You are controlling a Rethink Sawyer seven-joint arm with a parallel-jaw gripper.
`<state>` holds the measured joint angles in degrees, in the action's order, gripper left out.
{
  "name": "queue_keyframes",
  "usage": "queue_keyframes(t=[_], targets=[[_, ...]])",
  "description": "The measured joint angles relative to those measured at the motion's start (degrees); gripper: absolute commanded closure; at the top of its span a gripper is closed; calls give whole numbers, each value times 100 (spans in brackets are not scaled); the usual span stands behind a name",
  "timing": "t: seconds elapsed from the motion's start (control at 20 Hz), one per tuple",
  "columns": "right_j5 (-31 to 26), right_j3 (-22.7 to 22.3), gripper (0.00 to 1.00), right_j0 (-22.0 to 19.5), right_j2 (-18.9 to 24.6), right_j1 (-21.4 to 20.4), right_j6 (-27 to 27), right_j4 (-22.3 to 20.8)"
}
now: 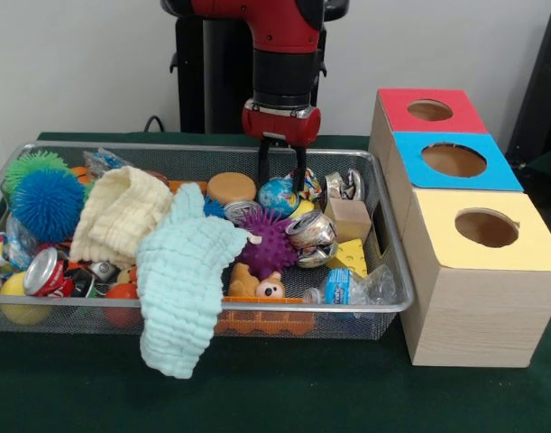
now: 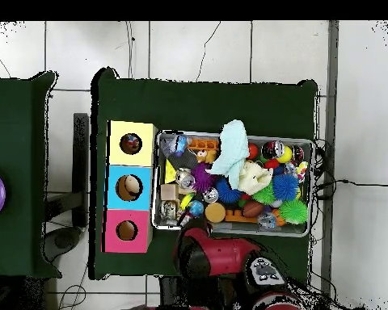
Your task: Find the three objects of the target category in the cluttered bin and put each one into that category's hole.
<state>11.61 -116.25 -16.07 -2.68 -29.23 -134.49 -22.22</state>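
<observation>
The red and black arm's gripper point(image 1: 280, 171) hung over the back of the silver wire bin point(image 1: 390, 271). Its two black fingers point(image 1: 262, 167) were spread a little, one on each side of a small blue globe ball point(image 1: 277, 196), but not clearly squeezing it. Spiky balls, blue, green and purple point(image 1: 268, 242), sat in the bin with two cloths, cream point(image 1: 120, 213) and pale green point(image 1: 180, 280). Beside the bin stood three wooden boxes point(image 1: 478, 307) with one hole each: red point(image 1: 429, 110), blue point(image 1: 454, 160), yellow point(image 1: 486, 228).
</observation>
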Motion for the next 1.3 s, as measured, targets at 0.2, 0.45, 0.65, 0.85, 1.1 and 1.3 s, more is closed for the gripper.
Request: queue_keyframes(t=[0.2, 0.45, 0.65, 0.85, 1.1, 1.3], targets=[[297, -71, 0, 187, -184, 82, 0, 2], [408, -137, 0, 335, -244, 157, 0, 9], [433, -139, 0, 382, -241, 161, 0, 8], [433, -139, 0, 391, -239, 162, 0, 8], [489, -138, 0, 391, -239, 187, 0, 9], [686, -139, 0, 382, -234, 263, 0, 8]])
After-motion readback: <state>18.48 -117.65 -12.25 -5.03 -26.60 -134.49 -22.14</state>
